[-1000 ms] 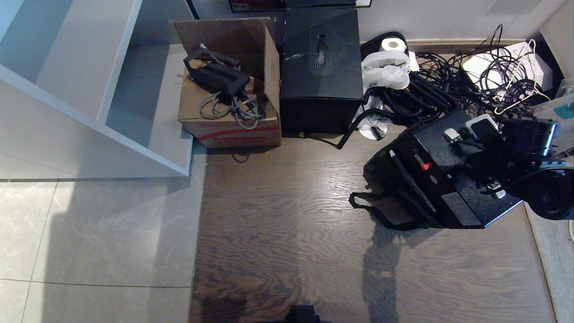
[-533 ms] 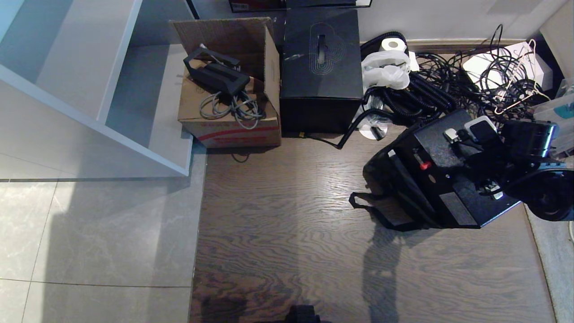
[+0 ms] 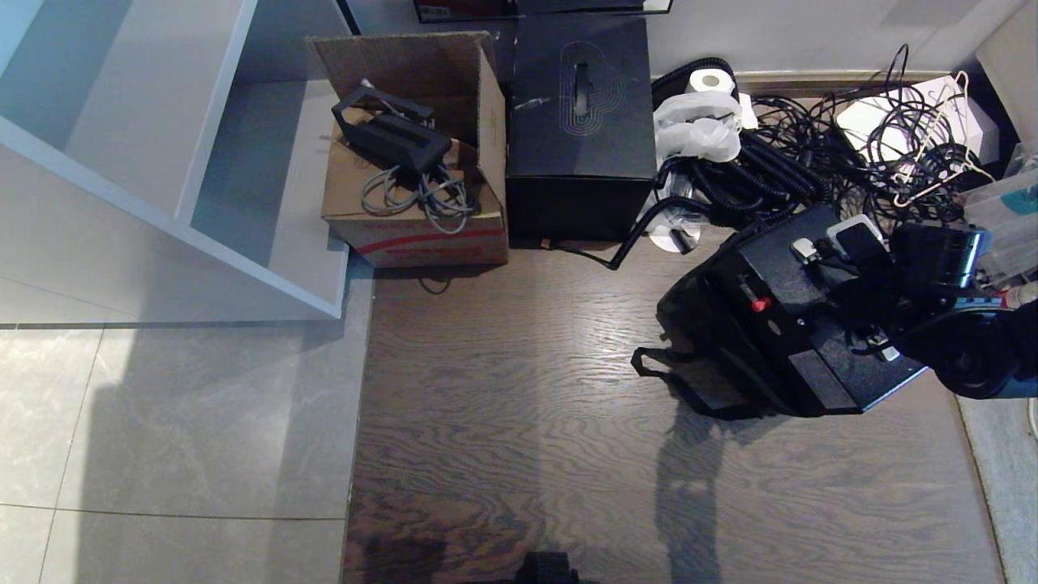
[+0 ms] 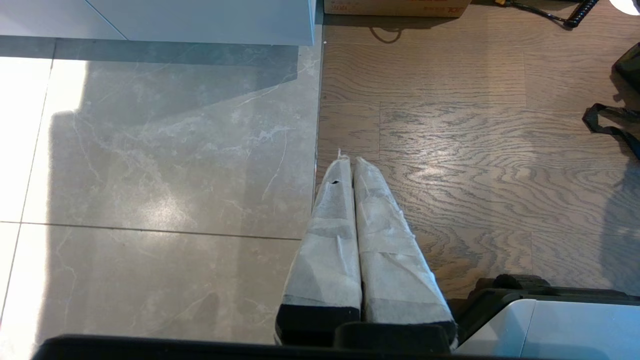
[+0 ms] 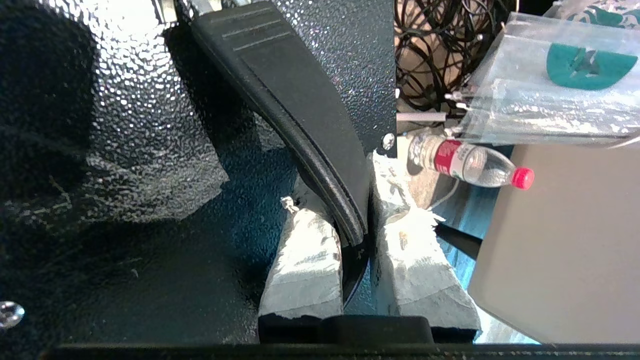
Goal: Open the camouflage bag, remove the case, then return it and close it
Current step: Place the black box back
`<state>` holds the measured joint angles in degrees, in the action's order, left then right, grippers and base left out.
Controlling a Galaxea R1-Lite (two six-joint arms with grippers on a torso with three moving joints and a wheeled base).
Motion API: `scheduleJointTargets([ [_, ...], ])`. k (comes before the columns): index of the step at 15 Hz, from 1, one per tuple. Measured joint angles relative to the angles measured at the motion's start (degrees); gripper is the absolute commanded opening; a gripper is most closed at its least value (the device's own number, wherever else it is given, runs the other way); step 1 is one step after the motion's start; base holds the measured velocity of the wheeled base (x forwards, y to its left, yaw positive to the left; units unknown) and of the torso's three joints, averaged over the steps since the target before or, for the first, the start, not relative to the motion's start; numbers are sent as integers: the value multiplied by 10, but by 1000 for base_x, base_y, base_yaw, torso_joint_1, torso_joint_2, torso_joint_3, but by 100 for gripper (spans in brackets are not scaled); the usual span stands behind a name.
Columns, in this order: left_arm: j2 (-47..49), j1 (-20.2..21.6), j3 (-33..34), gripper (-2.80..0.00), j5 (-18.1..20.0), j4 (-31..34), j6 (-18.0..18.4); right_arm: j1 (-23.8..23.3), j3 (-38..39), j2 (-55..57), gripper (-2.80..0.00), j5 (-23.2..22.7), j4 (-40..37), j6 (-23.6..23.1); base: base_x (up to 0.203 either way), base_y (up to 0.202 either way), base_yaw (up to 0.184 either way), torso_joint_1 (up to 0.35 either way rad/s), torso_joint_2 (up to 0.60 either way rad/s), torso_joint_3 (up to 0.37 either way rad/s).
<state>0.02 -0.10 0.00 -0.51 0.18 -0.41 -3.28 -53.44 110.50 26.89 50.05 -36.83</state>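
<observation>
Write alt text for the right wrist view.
The right tool is shut on the black handle of the case, a speckled glittery black hard case filling most of the view. Beyond it lie tangled black cables, a clear plastic bag and a red-capped water bottle.

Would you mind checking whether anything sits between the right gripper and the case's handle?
Nothing visible does. The right gripper has its jaws already shut on the handle of the case, with no gap or object between them.
</observation>
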Motion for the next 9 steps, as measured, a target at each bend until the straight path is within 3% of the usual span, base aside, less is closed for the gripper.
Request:
scheduleJointTargets([
  [9,0,0,0,-280,0,0,0,20,-47,59,-280,-9,26,-1,0,0,0,0,0,0],
])
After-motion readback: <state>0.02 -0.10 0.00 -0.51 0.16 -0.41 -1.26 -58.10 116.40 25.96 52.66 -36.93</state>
